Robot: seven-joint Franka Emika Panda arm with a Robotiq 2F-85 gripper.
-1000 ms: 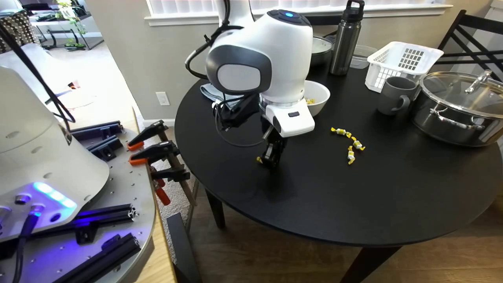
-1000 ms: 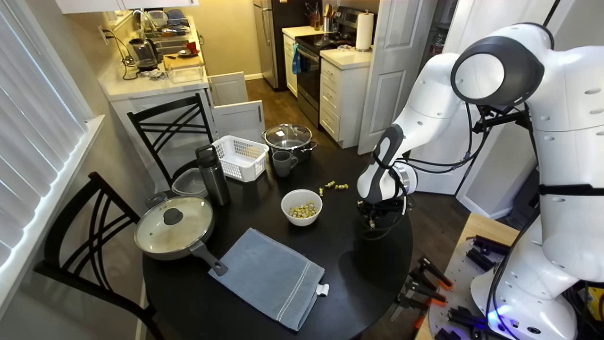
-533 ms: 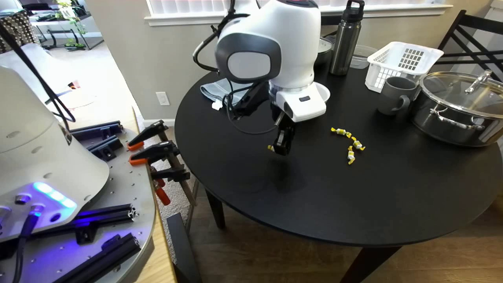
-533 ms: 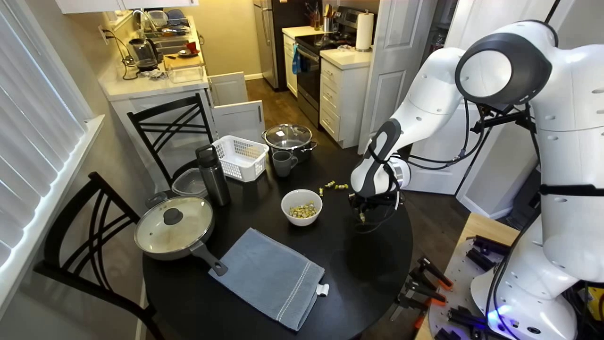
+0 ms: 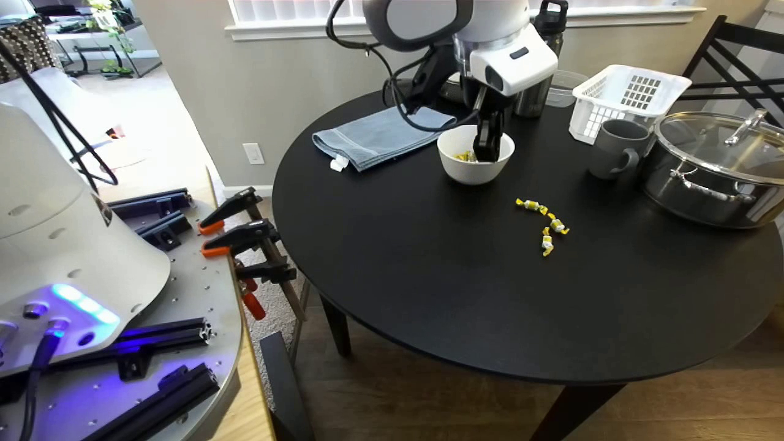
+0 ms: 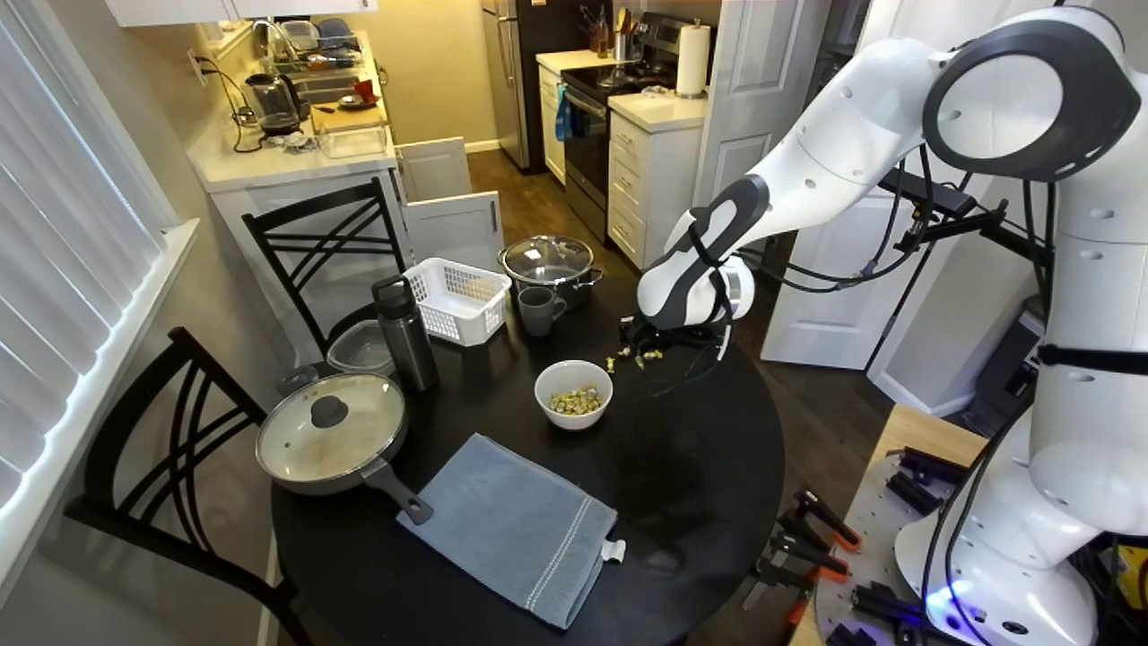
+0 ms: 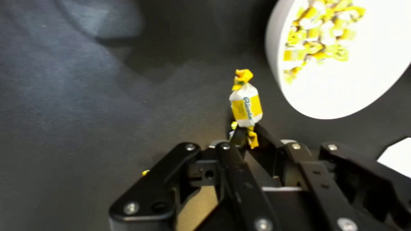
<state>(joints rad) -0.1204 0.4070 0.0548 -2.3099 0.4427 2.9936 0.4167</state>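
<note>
Pinching wrapped candy [image 7: 246,107] with gripper [image 7: 249,134]; wrist view: gap between candy and edge of bowl [image 7: 276,51].

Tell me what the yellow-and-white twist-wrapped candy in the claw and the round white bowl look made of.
Wrapped candy: thin, smooth plastic film or waxed paper outside, judging by the crinkled, twisted ends; which, I can't tell.
White bowl: probably glazed ceramic, from its smooth, even walls, though plastic is possible.
</note>
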